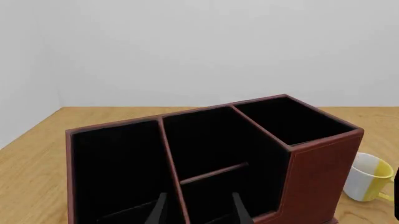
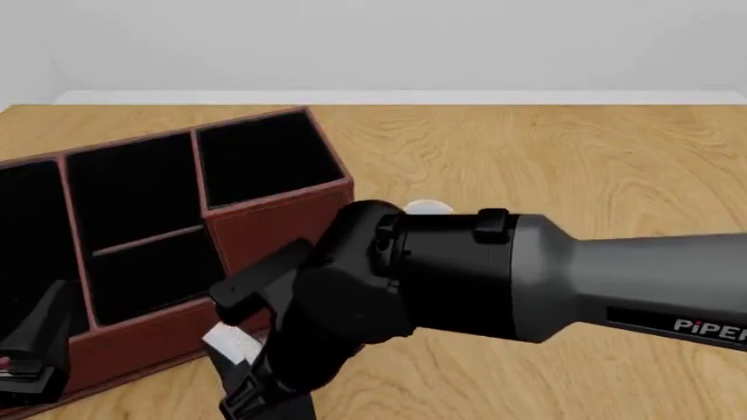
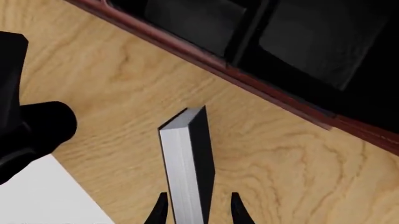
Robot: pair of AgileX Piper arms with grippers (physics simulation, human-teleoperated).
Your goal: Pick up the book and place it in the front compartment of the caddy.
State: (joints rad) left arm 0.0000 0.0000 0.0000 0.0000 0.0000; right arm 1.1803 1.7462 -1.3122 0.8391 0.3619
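Pale grey walls back a light wooden counter (image 2: 561, 166) with a swirling grain. At its left stands the large reddish-brown leather-look caddy (image 2: 275, 214), with thin dividers, black-lined compartments and a wall that steps down toward the near side. Just beyond the caddy's right end sits a white mug with a yellow handle (image 1: 369, 178), mostly hidden behind the arm in the front view.

The right arm reaches across the near part of the counter, and its gripper (image 3: 196, 211) is open around the small thick book (image 3: 187, 172). In the right wrist view the book stands on edge between the two dark fingers (image 3: 160, 212), with a clear gap to the right one; its cover is black, and the block of white page edges forms a pale grey-white band facing the camera, with sharp square corners. The book is on the bare counter, near the caddy's low near wall, outside every compartment.

The left gripper (image 1: 198, 210) hangs over the caddy, its fingers spread apart and empty, one on each side of a thin divider in the left wrist view.
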